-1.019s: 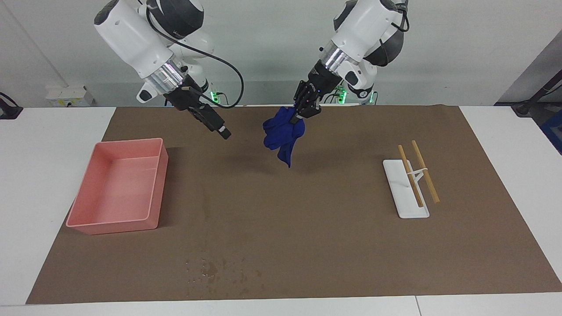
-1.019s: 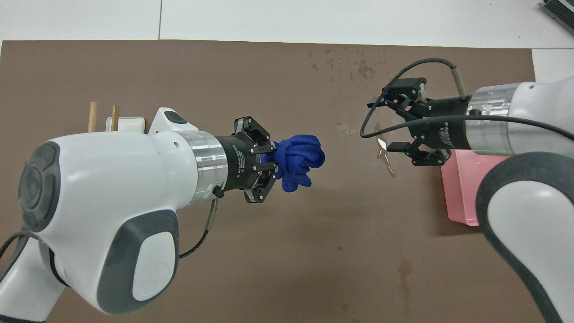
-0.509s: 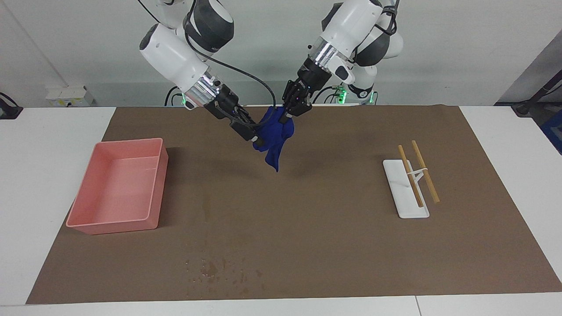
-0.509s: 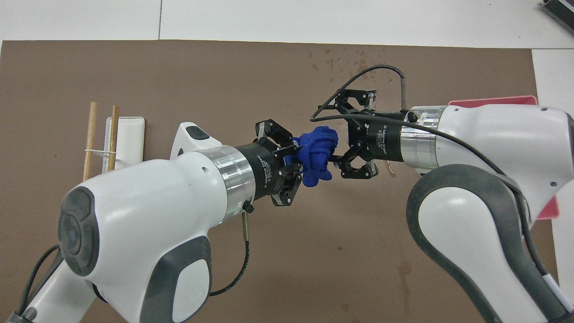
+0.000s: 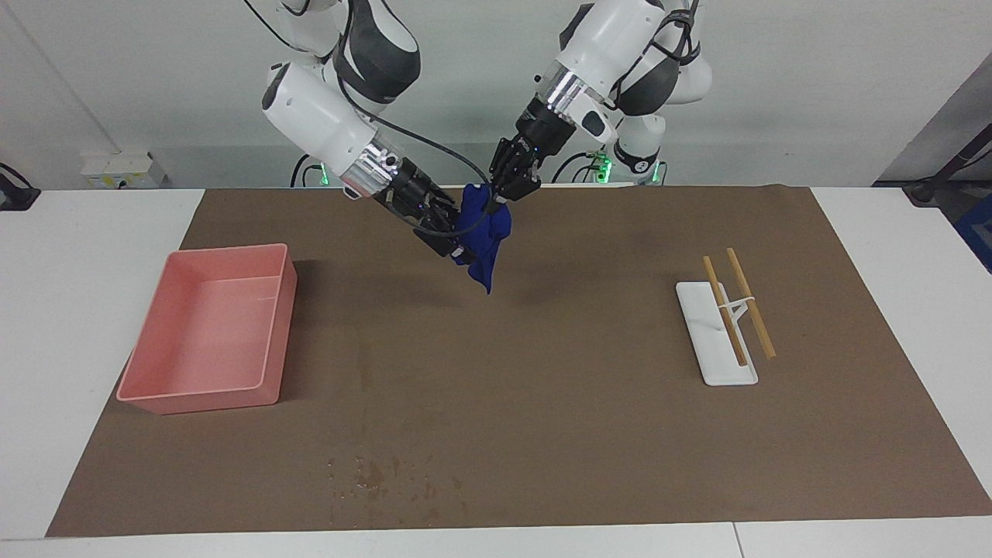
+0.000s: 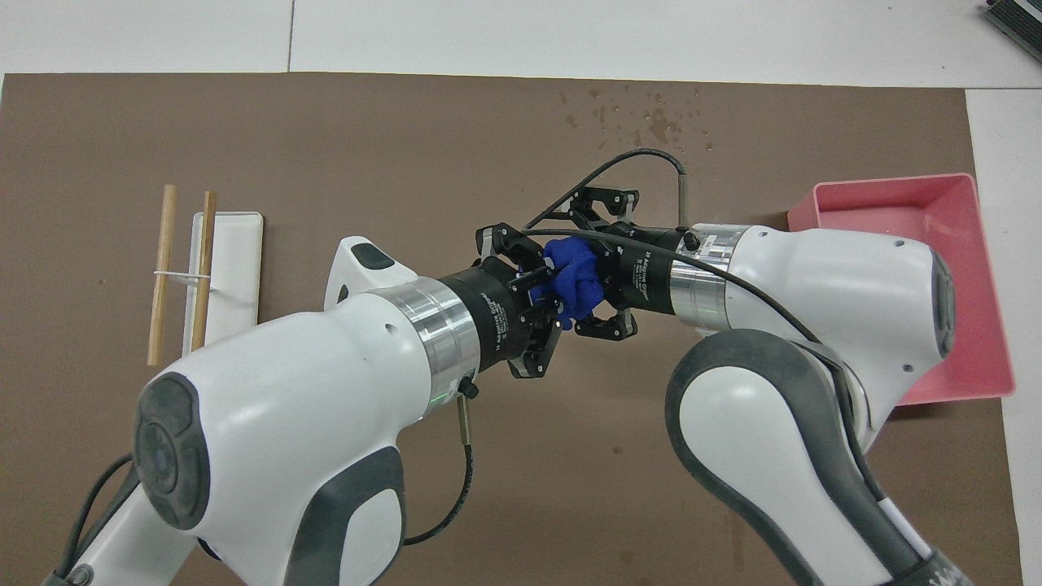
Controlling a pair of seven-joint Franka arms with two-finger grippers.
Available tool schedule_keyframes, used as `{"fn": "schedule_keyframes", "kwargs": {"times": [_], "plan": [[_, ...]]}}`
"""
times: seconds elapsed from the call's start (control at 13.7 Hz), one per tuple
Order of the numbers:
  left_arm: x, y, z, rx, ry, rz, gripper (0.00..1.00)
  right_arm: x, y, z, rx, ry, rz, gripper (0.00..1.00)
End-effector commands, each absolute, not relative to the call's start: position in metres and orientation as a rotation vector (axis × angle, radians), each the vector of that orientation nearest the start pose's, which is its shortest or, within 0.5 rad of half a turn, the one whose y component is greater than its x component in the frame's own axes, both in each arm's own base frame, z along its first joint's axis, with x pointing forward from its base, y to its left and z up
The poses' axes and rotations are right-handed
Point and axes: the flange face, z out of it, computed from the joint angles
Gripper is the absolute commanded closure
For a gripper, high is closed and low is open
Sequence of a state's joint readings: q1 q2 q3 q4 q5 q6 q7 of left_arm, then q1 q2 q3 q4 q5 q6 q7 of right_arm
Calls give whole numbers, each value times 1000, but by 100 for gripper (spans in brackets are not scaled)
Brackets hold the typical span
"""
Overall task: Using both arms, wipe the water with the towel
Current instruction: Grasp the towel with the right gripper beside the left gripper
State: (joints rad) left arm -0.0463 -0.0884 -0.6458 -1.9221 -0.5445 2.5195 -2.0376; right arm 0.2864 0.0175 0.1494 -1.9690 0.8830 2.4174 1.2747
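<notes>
Both arms up over the middle of the brown mat (image 5: pixel 589 403), meeting at the blue towel (image 5: pixel 484 232). Left gripper (image 5: pixel 496 199) has its jaws clenched on the towel's top edge; the towel hangs bunched in the air, tail pointing down, clear of the mat. Right gripper (image 5: pixel 453 240) sits right against the bundle from the right arm's end, jaws spread wide around the cloth; can't tell if they're actually biting it. In the overhead view the two grippers face each other with the towel (image 6: pixel 574 281) wadded between them. Water droplets (image 5: pixel 387 477) are scattered on the mat near the desk edge farthest from the robots, well apart from the towel. Pink bin (image 5: pixel 209 395) at the right arm's end. White tray (image 5: pixel 709 364) with two wooden sticks (image 5: pixel 740 310) at the left arm's end.
</notes>
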Motion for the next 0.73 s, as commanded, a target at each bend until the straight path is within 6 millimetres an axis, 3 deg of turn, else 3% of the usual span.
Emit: {"fn": "schedule_keyframes", "kwargs": {"times": [0.0, 0.07, 0.66], "plan": [[434, -381, 598, 1579, 1781, -323, 100, 540, 257, 509, -1771, 1519, 345, 72], [434, -380, 597, 1580, 1782, -322, 100, 541, 258, 507, -1778, 1515, 347, 100], [437, -376, 598, 1585, 1785, -316, 100, 540, 258, 506, -1878, 1394, 302, 100]]}}
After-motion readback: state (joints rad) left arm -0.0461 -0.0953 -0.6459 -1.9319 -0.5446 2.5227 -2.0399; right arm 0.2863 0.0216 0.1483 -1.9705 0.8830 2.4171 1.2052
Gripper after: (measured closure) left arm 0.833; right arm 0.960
